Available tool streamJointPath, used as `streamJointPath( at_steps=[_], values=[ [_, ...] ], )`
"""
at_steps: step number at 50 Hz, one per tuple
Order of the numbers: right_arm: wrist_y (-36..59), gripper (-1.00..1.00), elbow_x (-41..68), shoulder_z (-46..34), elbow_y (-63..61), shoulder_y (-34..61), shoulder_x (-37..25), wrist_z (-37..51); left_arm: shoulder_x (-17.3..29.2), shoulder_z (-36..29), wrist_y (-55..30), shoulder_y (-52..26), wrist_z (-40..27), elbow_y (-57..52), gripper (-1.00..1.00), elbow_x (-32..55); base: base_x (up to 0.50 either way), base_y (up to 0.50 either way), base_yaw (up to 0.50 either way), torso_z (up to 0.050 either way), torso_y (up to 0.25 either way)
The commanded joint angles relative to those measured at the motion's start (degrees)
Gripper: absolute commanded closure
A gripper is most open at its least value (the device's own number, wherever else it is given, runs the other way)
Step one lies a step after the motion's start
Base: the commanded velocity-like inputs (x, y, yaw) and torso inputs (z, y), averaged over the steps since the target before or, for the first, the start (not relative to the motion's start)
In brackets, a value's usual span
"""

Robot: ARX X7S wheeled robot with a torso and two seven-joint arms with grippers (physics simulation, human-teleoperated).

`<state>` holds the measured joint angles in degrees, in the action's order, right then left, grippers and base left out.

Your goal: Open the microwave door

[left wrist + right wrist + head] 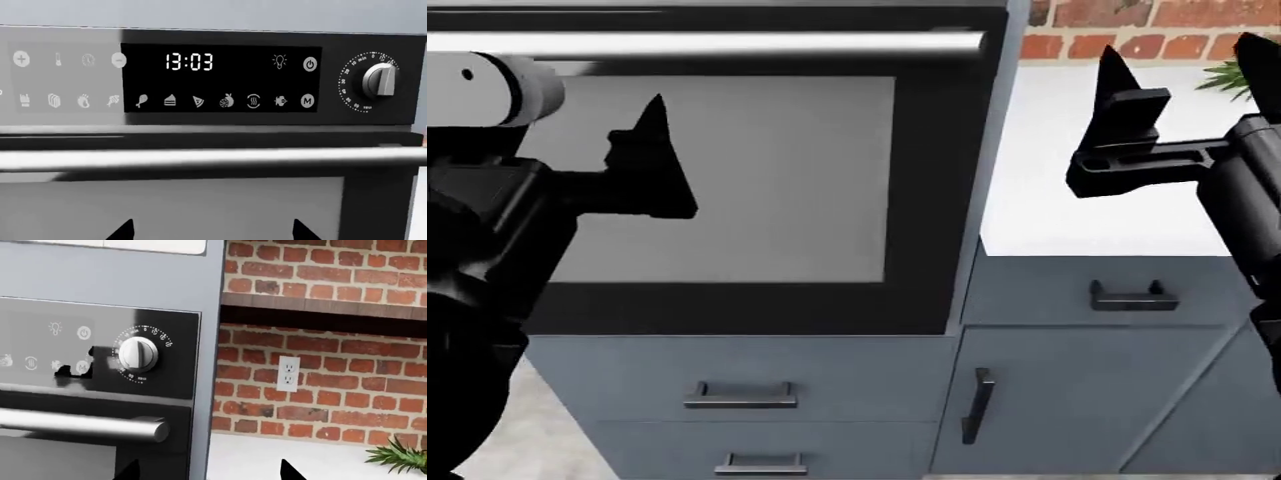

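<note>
Black and built into grey cabinetry, the microwave (761,180) sat left of the white tabletop (1094,180), its door (734,175) shut and the steel bar handle (213,159) running across its top. The left claw (647,165) hovered before the door glass, fingers apart, just below the handle. The right claw (1121,110) hung over the tabletop, fingers spread, gripping nothing.

1. Microwave (761,180): one, with one bar handle (213,159) and one dial (379,80).
2. Drawers: three, handles at (739,395), (761,463), (1133,295).
3. Cupboard door (1081,410): one.
4. Wall socket (287,373): one.
5. Plant (399,457): one.
</note>
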<state>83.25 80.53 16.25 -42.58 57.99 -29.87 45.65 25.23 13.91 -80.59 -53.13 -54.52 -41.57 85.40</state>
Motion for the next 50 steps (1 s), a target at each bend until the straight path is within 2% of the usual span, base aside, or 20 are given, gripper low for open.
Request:
streamJointPath(
  at_steps=[1, 10, 19, 50],
  values=[
    [0.92, -1.00, 24.37, -4.69, 5.22, 13.92, -10.40, 18.71, 10.41, -2.72, 0.66, -14.61, -19.10, 5.32, -1.00, 24.73, 0.00, -0.17, 0.00, 0.000, 0.000],
    [-0.21, -1.00, 24.82, -7.17, 6.12, 16.42, -11.66, 19.52, 12.90, -3.81, 2.38, -17.17, -20.72, 5.79, -1.00, 26.11, 0.00, -0.34, 0.00, 0.000, 0.000],
    [-0.80, -1.00, 23.58, -7.24, 5.52, 16.28, -11.84, 17.91, 14.38, -2.54, 3.13, -15.36, -20.90, 4.63, -1.00, 25.76, 0.03, -0.26, 0.00, 0.000, 0.000],
    [-2.93, -1.00, 22.31, -9.41, 3.94, 16.77, -12.85, 15.59, 15.95, -4.75, 6.17, -16.99, -21.01, 2.97, -1.00, 26.62, 0.29, -0.07, 0.00, 0.000, 0.000]
  ],
)
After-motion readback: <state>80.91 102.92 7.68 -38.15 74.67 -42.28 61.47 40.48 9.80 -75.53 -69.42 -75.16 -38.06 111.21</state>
